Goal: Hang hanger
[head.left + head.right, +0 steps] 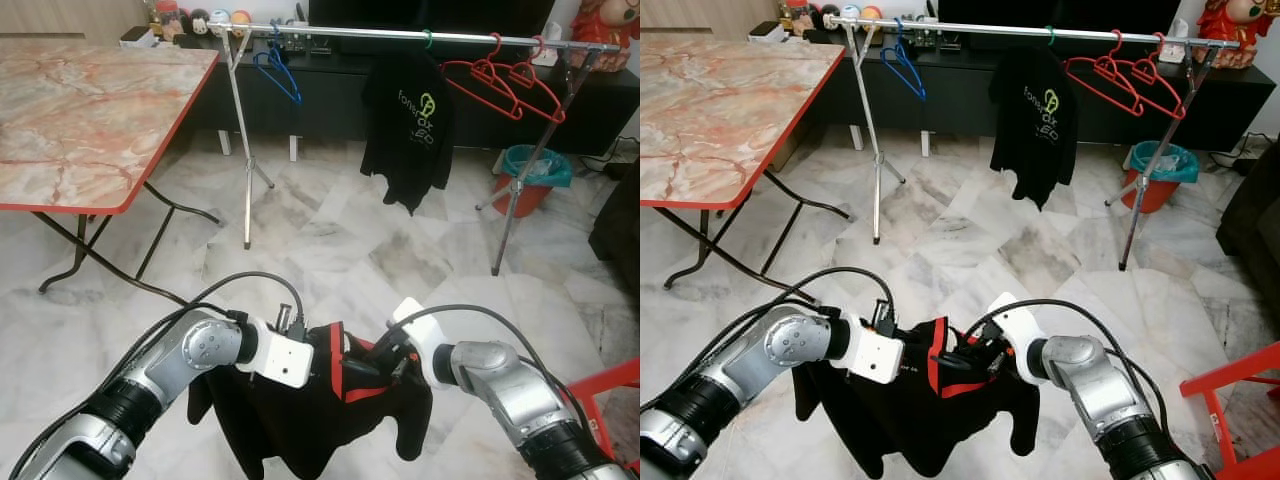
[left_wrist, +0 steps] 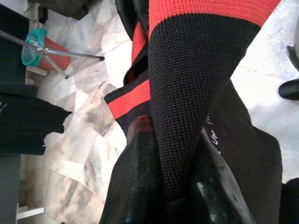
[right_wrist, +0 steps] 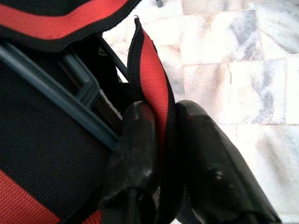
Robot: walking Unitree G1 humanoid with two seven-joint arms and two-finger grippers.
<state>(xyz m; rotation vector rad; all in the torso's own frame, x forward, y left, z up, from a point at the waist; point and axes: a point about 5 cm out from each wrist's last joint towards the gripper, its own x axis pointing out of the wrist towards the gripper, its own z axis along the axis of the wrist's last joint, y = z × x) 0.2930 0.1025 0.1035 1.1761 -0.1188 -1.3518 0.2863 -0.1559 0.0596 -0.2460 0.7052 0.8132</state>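
I had a black shirt (image 1: 300,410) held low over the floor (image 1: 330,240). My left gripper (image 2: 170,186) was clamped on its collar, my right gripper (image 3: 163,140) pinched the red trim. A hanger (image 3: 56,93) sat inside it.

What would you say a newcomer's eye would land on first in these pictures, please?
Most striking is the black shirt with red collar trim, held up between the left gripper and the right gripper, both pinching its ribbed collar low in front of the robot. Beyond it, across the marble floor, stands a silver clothes rail carrying a hanging black T-shirt, red plastic hangers and a blue hanger.
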